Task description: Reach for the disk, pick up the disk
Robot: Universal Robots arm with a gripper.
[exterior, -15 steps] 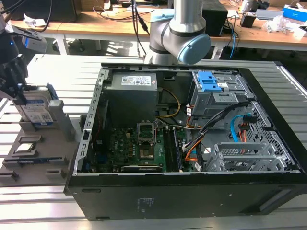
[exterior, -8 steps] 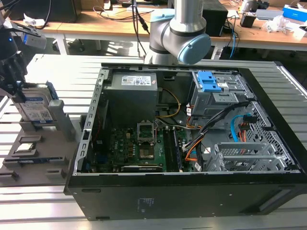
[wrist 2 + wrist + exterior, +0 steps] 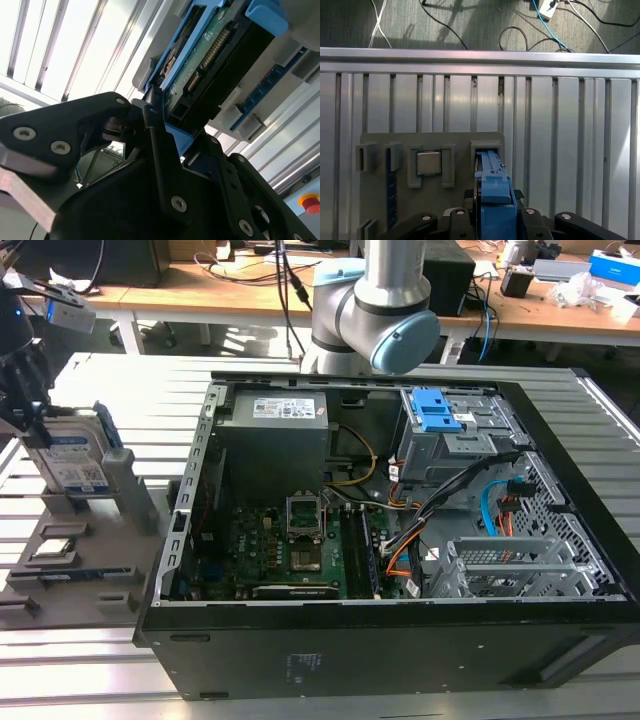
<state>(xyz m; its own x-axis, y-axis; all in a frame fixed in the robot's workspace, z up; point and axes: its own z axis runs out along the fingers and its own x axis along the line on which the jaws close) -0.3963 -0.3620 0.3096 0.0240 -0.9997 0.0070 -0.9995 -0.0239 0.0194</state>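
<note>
One flat, silver, blue-bracketed hard disk (image 3: 76, 454), upright in a grey slotted rack (image 3: 130, 490) at the exterior view's left of the slatted metal bench (image 3: 570, 150); clenched edgewise by the black pincer (image 3: 494, 196), seemingly for a straight lift out.

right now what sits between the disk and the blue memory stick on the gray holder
A square silver processor chip sits in its own pocket between the disk and the memory stick, in the first wrist view.
</note>
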